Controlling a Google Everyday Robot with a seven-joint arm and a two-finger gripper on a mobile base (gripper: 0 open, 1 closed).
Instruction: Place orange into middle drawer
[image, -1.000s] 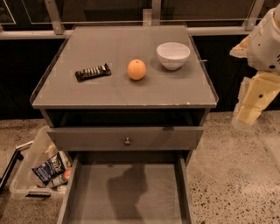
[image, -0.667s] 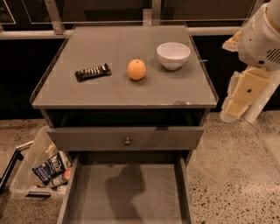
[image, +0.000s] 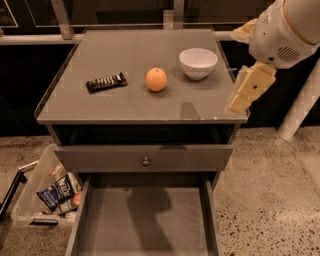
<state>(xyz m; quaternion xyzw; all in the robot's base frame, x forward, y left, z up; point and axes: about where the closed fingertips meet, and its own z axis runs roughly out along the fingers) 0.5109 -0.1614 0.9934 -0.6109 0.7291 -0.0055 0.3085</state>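
The orange (image: 156, 79) sits on the grey cabinet top (image: 130, 107), near the middle, apart from everything else. The middle drawer (image: 115, 235) is pulled out at the bottom of the view, its bare grey floor empty but for a shadow. My gripper (image: 249, 89), cream-coloured under a white wrist, hangs over the top's right edge. It is right of the orange, beyond the bowl, and holds nothing that I can see.
A white bowl (image: 198, 62) stands right of the orange, between it and the gripper. A dark rectangular bar (image: 105, 82) lies to the left. A closed drawer front with a round knob (image: 145, 161) sits above the open drawer. A clear bin of packets (image: 47, 195) stands on the floor at the left.
The arm has swung left, bringing the gripper from beside the cabinet to over its right edge. The orange, bowl and bar have not moved.
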